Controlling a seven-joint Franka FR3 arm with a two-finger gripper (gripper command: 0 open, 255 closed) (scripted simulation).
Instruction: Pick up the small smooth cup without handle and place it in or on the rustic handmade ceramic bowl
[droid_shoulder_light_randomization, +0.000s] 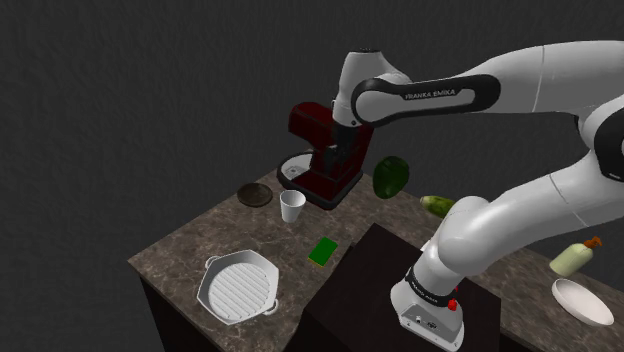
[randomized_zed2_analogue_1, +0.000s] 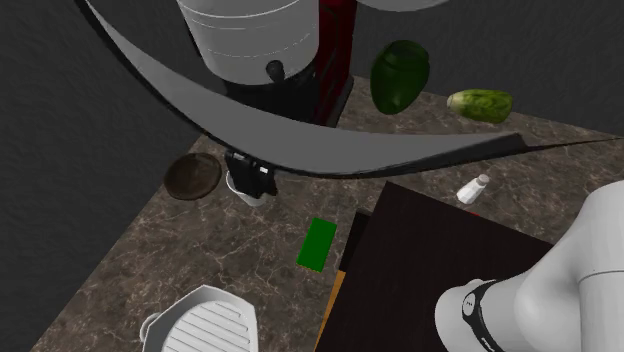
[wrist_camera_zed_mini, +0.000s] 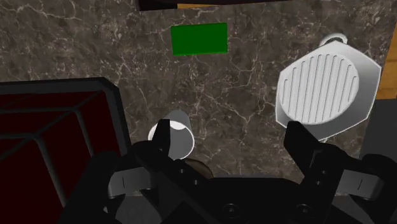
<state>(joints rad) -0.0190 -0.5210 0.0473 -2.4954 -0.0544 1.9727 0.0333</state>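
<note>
The small white handleless cup (droid_shoulder_light_randomization: 292, 205) stands upright on the dark marble counter, just in front of a dark red coffee machine (droid_shoulder_light_randomization: 322, 150). A flat brown bowl (droid_shoulder_light_randomization: 256, 195) lies close beside the cup, toward the shoulder view's left. My black gripper (droid_shoulder_light_randomization: 338, 165) hangs open above the counter, in front of the machine and higher than the cup. In the wrist view the cup (wrist_camera_zed_mini: 173, 133) sits well below, in line with one fingertip (wrist_camera_zed_mini: 159, 141) rather than in the gap, and nothing is held. From the second exterior view the gripper (randomized_zed2_analogue_1: 252, 172) partly covers the cup (randomized_zed2_analogue_1: 243, 193), with the bowl (randomized_zed2_analogue_1: 193, 175) alongside.
A white ridged grill pan (droid_shoulder_light_randomization: 238, 287) lies near the counter's front corner, and a green card (droid_shoulder_light_randomization: 322, 250) lies flat between it and the stand. A green pepper (droid_shoulder_light_randomization: 390, 176), a pale green vegetable (droid_shoulder_light_randomization: 437, 205), a salt shaker (randomized_zed2_analogue_1: 473, 188), a bottle (droid_shoulder_light_randomization: 575, 258) and a white dish (droid_shoulder_light_randomization: 582, 300) are farther along.
</note>
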